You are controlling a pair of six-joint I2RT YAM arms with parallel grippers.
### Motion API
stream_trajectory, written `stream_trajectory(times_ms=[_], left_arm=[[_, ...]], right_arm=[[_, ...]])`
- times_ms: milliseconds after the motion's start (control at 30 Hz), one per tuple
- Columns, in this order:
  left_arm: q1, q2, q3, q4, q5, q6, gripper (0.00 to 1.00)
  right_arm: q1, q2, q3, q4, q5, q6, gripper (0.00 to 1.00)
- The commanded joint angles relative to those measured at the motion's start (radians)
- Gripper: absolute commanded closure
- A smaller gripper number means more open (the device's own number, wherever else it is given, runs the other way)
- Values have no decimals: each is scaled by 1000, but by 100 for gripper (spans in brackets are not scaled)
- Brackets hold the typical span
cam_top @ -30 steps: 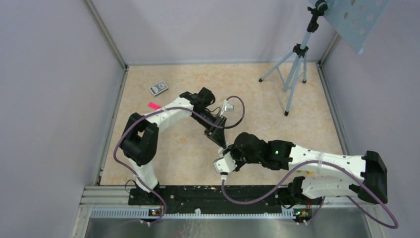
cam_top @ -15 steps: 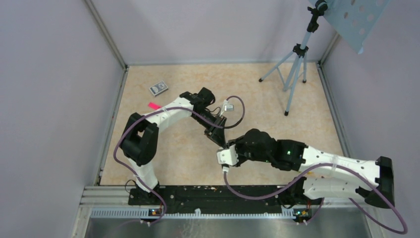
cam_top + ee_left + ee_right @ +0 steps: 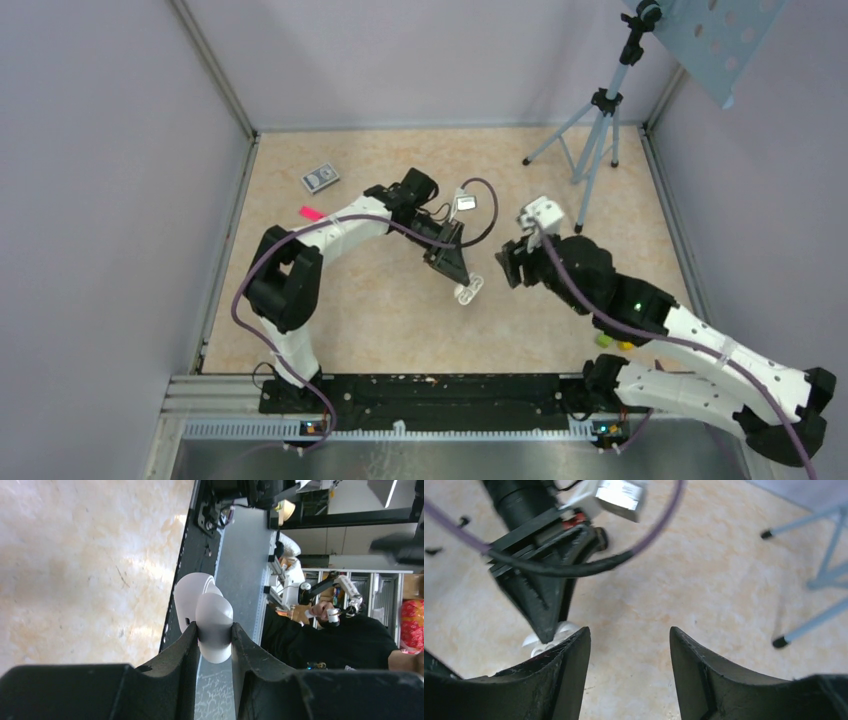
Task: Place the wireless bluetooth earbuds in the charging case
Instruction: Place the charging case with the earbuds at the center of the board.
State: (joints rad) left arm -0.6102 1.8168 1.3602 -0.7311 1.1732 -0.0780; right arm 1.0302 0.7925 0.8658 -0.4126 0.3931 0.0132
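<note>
Charging case [image 3: 214,625], a white glossy rounded shell in two lobes, sits pinched btwn the black fingers [image 3: 186,650] of my left jaws, which press on the nearer lobe from both sides. The bigger lobe stands behind it, w/ a small dark notch on its edge. Whether the earbuds are inside, can't tell: the case's open side shows too small in the top view. From the top view the case [image 3: 467,291] hangs at the tip of my left jaws, over the mid part of the beige marbled table [image 3: 380,320]; touching the table or just above it, can't tell.

My right jaws are spread w/ nothing btwn them, only bare table showing past the black fingers [image 3: 569,665]. They sit off to the right of the case, apart from it, pointed toward it; the case [image 3: 561,628] peeks out white under my left jaws in that view.

Further out: a small pink strip [image 3: 310,212] and a small grey rectangular box [image 3: 320,178] near the far-left corner, a grey tripod [image 3: 595,130] at far right.
</note>
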Motion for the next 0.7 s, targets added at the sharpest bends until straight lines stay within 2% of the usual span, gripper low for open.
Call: stream_trajectory(times_ms=[0,100,233,333,533,667], left_arm=[[14,62,34,292,47,-225,100],[15,138,98,409,29,-342,100],[19,275,274,397,-131,-410,100],[21,366,406,405,-199,-430,100],[26,553,556,597,-142,-577,100],[26,669,674,603,-170,-617,100]], right_arm=[[-175,-114,-22,-19,14,349,41],[-223,-192,-71,-54,76,448,41],[-224,-224,-96,-140,119,533,41],[-224,-244,-131,-142,103,559,42],[-224,-267,-190,-100,102,551,42],[-225,-252,-177,-124,111,544,42]])
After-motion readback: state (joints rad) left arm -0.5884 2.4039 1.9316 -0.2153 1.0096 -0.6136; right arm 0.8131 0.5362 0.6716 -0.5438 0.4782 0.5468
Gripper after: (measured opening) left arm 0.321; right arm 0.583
